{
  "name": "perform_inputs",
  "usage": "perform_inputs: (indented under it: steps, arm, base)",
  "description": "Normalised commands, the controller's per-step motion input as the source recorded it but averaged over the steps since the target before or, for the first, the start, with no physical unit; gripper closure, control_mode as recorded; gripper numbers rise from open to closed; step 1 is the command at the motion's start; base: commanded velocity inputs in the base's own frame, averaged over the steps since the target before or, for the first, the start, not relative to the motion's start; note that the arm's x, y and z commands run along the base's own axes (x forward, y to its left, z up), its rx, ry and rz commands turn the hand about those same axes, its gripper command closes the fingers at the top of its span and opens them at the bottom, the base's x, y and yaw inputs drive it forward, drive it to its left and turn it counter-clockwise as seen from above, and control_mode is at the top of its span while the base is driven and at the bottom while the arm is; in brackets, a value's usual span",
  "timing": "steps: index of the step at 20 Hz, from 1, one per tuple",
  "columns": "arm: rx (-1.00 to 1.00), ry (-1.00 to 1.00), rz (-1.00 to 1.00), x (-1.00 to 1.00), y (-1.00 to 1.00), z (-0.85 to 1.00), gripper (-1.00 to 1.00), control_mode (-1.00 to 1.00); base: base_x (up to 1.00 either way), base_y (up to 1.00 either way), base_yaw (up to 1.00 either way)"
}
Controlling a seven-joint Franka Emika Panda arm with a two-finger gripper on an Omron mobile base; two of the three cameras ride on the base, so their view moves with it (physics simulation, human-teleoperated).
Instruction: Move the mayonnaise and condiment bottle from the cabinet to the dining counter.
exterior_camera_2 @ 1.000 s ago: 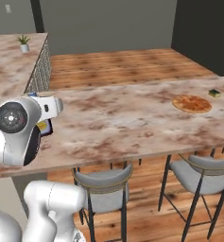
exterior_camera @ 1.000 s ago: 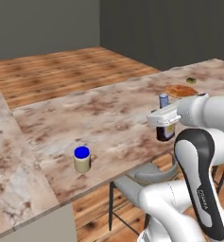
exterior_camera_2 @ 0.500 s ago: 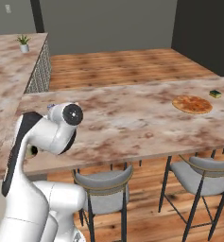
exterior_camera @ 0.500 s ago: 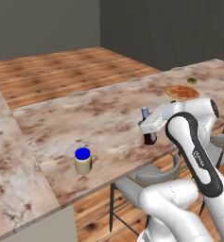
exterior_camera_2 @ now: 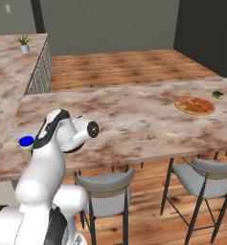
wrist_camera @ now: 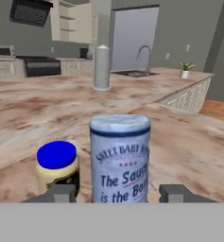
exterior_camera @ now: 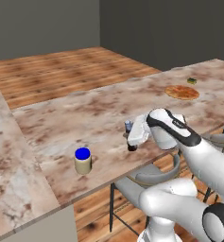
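My gripper (exterior_camera: 132, 140) is shut on the condiment bottle (exterior_camera: 128, 126), held upright low over the dining counter (exterior_camera: 94, 113) near its front edge. The bottle's blue-grey neck shows above the hand and its dark base below; I cannot tell whether the base touches the stone. In the hand view the bottle (wrist_camera: 119, 158) stands between my fingertips (wrist_camera: 61, 193), its lower body hidden. The mayonnaise (exterior_camera: 82, 160), a cream jar with a blue lid, stands on the counter to the bottle's left; the jar (wrist_camera: 57, 165) is also just left of the bottle, and the jar (exterior_camera_2: 26, 143) sits beside my arm. The cabinet (wrist_camera: 71, 21) is far behind.
A pizza (exterior_camera: 182, 92) and a small green block (exterior_camera: 192, 81) lie at the counter's far right. Grey stools (exterior_camera_2: 105, 184) stand under the front edge. Across the kitchen are a paper towel roll (wrist_camera: 101, 67), a faucet (wrist_camera: 144, 56) and a potted plant (exterior_camera_2: 24, 44).
The gripper has carried the bottle left and down, from mid-counter height to low over the counter, closer to the mayonnaise jar. The jar has not moved.
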Motion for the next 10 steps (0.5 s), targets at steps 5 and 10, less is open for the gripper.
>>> perform_inputs:
  steps: [5, 10]
  arm:
    - [0.01, -0.02, 0.05, 0.81, 0.20, -0.60, 1.00, -1.00]
    - [0.00, 0.00, 0.03, 0.75, 0.04, -0.60, 1.00, -1.00]
  base:
    - [0.00, 0.00, 0.00]
    - [0.00, 0.00, 0.00]
